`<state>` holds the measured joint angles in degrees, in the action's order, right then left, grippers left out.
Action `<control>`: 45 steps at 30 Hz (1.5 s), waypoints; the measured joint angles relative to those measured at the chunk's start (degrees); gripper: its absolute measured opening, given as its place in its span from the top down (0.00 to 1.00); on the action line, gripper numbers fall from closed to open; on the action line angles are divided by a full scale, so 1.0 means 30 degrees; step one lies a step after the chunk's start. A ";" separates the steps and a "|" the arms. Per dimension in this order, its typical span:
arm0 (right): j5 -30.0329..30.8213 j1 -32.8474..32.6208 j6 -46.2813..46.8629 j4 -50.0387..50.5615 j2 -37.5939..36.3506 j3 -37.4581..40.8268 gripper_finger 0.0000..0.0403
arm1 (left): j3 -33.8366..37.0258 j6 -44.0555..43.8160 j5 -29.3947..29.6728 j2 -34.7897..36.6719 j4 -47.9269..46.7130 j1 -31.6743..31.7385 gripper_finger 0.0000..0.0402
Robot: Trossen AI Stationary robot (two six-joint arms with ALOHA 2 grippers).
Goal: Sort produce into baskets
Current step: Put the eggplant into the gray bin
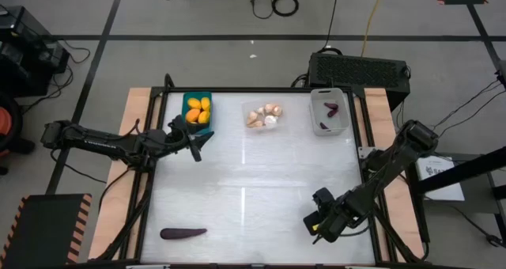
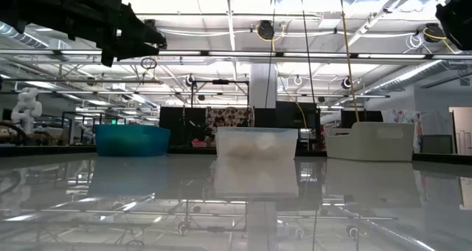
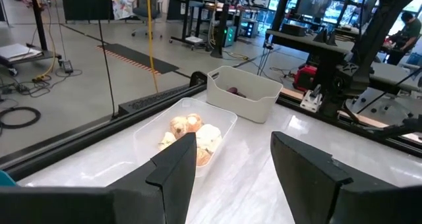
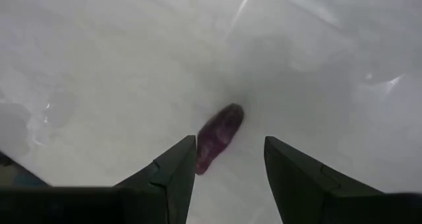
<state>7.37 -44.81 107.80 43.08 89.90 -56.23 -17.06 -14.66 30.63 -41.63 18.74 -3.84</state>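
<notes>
At the table's far edge stand three baskets. The teal one (image 1: 198,109) holds yellow-orange ovals, the clear tray (image 1: 265,116) (image 3: 188,135) holds cream bulbs, and the white-grey bin (image 1: 329,111) (image 3: 242,91) holds dark purple pieces. A long purple eggplant (image 1: 183,233) lies near the front left. My left gripper (image 1: 199,144) (image 3: 231,165) hovers open and level beside the teal basket. My right gripper (image 1: 320,224) (image 4: 227,161) points down, open, near the front right. A small purple piece (image 4: 221,133) lies on the table below it, partly behind one fingertip.
A black box (image 1: 360,70) sits beyond the table's far right corner. The wide white tabletop (image 1: 253,190) between the baskets and the front edge is bare apart from the long eggplant and the small purple piece. Cables lie on the floor behind the table.
</notes>
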 joint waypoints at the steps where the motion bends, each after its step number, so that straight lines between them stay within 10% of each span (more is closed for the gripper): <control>1: 0.0008 0.0005 -0.0017 -0.0207 0.0268 0.0000 0.58 | 0.0000 0.0000 0.0000 0.0000 0.0000 0.0000 0.49; 17: -0.1337 0.0091 -0.2069 -0.2789 0.3459 -0.0073 0.58 | 0.0000 0.0007 0.0000 0.0000 -0.0015 0.0001 0.49; 26: -0.1803 0.0772 -0.4286 -0.2289 0.3201 -0.0369 0.79 | 0.0007 0.0007 0.0001 0.0000 -0.0007 0.0005 0.49; 45: 0.1369 0.6717 -1.6039 0.2105 0.1083 -0.4247 0.87 | 0.0007 -0.0029 0.0007 -0.0015 0.0073 0.0000 0.49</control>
<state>11.48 -24.65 59.68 49.39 93.14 -68.97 -17.04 -14.74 30.65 -41.67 18.96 -3.84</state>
